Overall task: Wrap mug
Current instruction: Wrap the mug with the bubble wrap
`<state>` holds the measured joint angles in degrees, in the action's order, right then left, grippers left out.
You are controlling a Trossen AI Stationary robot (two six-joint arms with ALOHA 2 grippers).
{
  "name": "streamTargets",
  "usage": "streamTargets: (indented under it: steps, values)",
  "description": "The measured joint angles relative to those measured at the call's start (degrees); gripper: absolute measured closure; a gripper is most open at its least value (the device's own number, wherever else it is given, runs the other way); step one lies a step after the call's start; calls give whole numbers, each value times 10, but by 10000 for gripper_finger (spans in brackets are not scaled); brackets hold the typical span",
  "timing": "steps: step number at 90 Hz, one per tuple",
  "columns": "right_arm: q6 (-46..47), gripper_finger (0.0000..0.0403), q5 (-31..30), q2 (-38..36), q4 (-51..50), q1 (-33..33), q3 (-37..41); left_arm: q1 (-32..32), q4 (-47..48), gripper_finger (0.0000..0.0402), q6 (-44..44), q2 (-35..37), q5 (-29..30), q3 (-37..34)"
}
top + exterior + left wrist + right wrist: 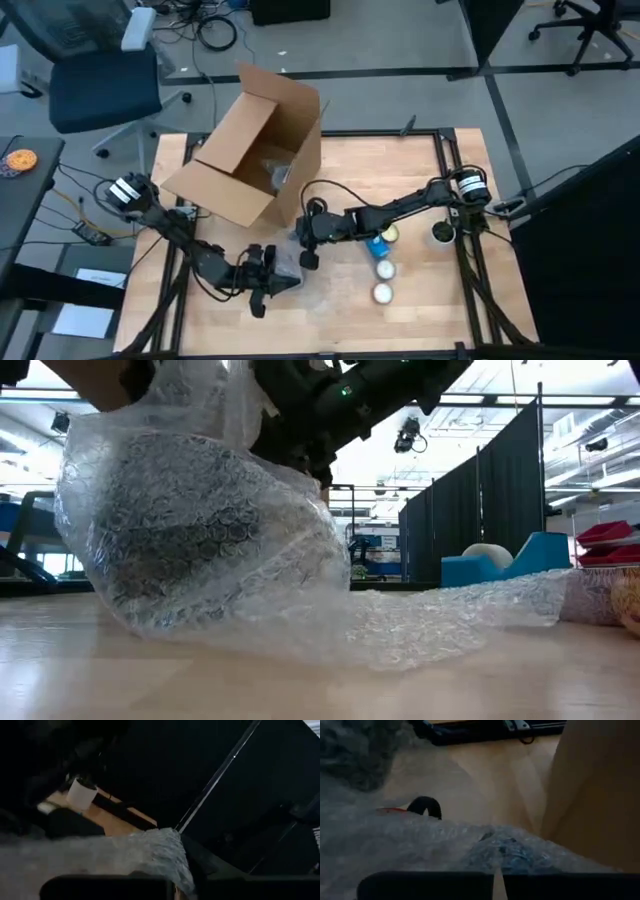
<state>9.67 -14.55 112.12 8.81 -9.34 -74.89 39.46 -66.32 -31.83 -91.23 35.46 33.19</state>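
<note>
Grey floor strewn with cables surrounds a wooden desk (420, 170) that fills the middle of the high view, with an office chair (95, 75) at the upper left and dark curtain panels on the right edge. No brand, label or writing can be read in full on anything in these pictures. An open cardboard box (250, 150) lies tipped on the desk's upper left part, its flaps spread toward the upper edge. Below the box, near the lower centre of the high view, the left tool (268, 280) and the right tool (308, 240) meet over a sheet of bubble wrap (300, 600). The low view shows this wrap bunched into a rounded bundle at the left of the frame, a dark mug (180, 540) showing dimly through it, and a flat tail of wrap running right along the desk. Each wrist view shows that arm's two fingers drawn close together at the bottom edge with wrap crumpled right above them, so each tool appears clamped on the plastic. To the right of the right tool, three small round items (383, 268) sit in a short column, and a white cup (441, 234) stands near the desk's right rail. Bare wood lies open along the upper right and the lower right of the desk.
</note>
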Motion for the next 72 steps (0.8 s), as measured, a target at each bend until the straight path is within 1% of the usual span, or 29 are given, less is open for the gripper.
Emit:
streamTargets:
  steps: [8, 18, 31, 49, 59, 72]
  values:
    - [-4, 392, -17, 0, -1, 0, 0, -2, -22, 402, -8, -24, -2, 0]
    - [-9, 374, -20, 0, -2, 0, 0, -4, -49, 402, -14, -48, -3, 0]
    - [-18, 336, -21, 0, -17, -4, 0, -5, -63, 402, -18, -66, -7, 0]
    - [-26, 285, -31, -3, -52, -14, 0, -5, -63, 399, -26, -67, -11, 1]
    - [-33, 264, -41, -20, -84, -21, 0, -5, -60, 388, -29, -67, -15, 1]
    - [-38, 241, -47, -57, -141, -29, 0, -5, -58, 359, -30, -67, -16, 1]
